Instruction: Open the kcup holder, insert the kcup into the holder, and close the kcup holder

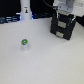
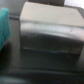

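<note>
Kcup holder [image 1: 62, 27] sits near the table's [image 1: 45, 60] far edge, toward the exterior view's right, black, w/ two pale handles on front. Gripper [image 1: 64, 15] hangs right above it; fingers hidden, can't tell if spread or pressed together. Kcup [image 1: 23, 45], green top, stands alone mid-table, well apart from holder, nothing between them. White bottle-like object [image 1: 25, 11] at far edge. Wrist view: blurry boxy block [image 2: 50, 32], teal patch [image 2: 5, 25] beside it.
</note>
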Motion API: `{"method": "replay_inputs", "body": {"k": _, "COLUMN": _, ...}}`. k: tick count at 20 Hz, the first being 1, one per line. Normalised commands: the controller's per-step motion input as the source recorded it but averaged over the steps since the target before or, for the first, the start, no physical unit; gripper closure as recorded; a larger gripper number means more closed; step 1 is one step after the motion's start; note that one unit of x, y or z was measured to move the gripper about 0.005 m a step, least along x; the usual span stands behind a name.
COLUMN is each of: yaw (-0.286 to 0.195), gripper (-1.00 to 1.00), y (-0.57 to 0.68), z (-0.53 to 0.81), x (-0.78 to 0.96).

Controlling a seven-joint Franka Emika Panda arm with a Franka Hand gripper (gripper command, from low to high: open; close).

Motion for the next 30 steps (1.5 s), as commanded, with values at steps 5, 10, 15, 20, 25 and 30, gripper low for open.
{"method": "replay_inputs", "body": {"k": 5, "yaw": -0.021, "gripper": 1.00, "y": 0.03, "z": -0.33, "x": -0.27}}
{"method": "replay_inputs", "body": {"k": 10, "yaw": -0.052, "gripper": 1.00, "y": 0.03, "z": -0.05, "x": -0.11}}
{"method": "replay_inputs", "body": {"k": 15, "yaw": -0.040, "gripper": 1.00, "y": 0.01, "z": -0.01, "x": -0.01}}
{"method": "replay_inputs", "body": {"k": 20, "yaw": -0.009, "gripper": 1.00, "y": 0.00, "z": 0.03, "x": 0.05}}
{"method": "replay_inputs", "body": {"k": 25, "yaw": -0.046, "gripper": 1.00, "y": -0.07, "z": 0.21, "x": 0.67}}
{"method": "replay_inputs", "body": {"k": 30, "yaw": -0.062, "gripper": 1.00, "y": -0.22, "z": 0.36, "x": 0.89}}
